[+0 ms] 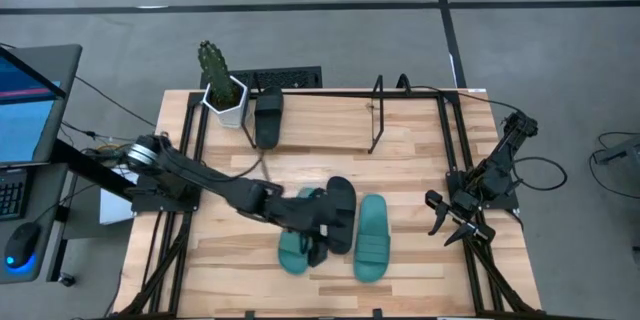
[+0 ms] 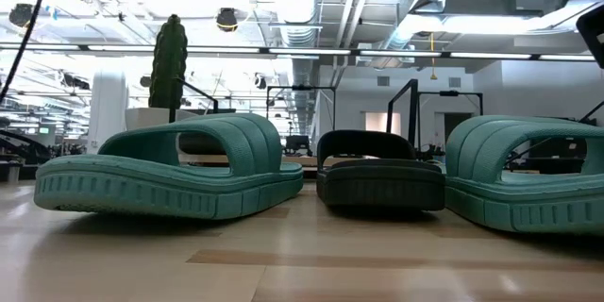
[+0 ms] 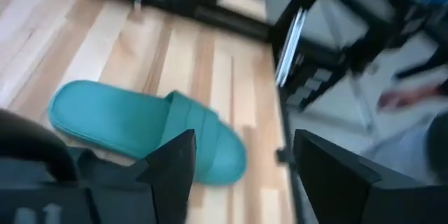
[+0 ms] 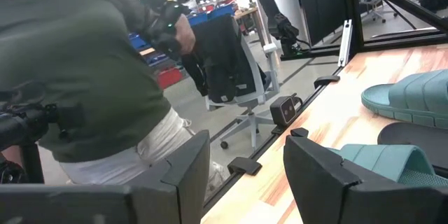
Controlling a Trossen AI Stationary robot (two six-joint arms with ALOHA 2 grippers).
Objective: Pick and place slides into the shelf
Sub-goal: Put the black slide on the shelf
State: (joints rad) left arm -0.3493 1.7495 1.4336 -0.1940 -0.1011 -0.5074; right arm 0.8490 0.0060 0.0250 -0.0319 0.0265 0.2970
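Four slide sandals are counted in the high view: two teal and two black. One black slide [image 1: 268, 117] is already laid on the shelf [image 1: 375, 118] at the far side of the table, beside a potted cactus [image 1: 222, 85]; the other three are grouped at mid-table, a teal slide [image 1: 373, 239] lying on its own to the right, a second black slide [image 1: 340, 215] beside it, and a second teal slide [image 1: 295, 248] partly hidden under the left arm. The left gripper [image 1: 318, 232] is held well above the black and partly hidden teal pair; in its wrist view the fingers are seen spread apart with nothing between them. The right gripper [image 1: 450, 222] is parked at the table's right edge, its fingers likewise parted and empty; a person in a green top is seen in the room beyond it. The slides are judged to be light, moulded foam or rubber: soft enough to give under a pinch, springy, not fragile, and with a matte ribbed surface that should not slip. The arched strap is judged the best hold, taken across its width near the crown, since the flat sole offers little purchase from above. One shelf and one cactus are counted.
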